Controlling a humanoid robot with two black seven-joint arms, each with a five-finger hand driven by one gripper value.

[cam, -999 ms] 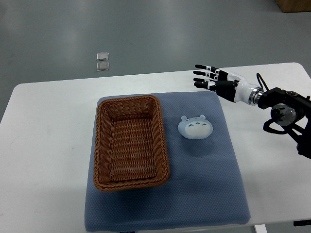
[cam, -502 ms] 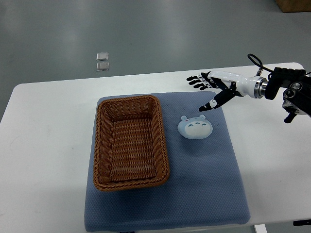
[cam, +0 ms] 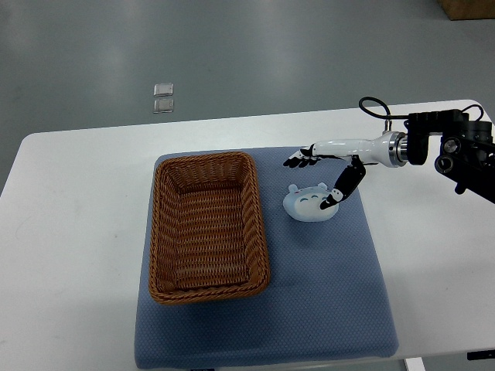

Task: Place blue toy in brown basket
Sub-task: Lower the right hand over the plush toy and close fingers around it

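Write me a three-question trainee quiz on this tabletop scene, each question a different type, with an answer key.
1. True or false: the blue toy already lies inside the brown basket.

2. Multiple choice: where is the right hand?
A. Inside the basket
B. Over the toy, fingers spread, thumb reaching down at the toy's right side
C. Resting on the bare white table, away from the mat

3. Fill in the blank: the basket and the toy both sit on a blue ____ spread over the white table.

Key:
1. False; the toy lies on the mat to the right of the basket.
2. B; whether the thumb touches the toy cannot be told.
3. mat
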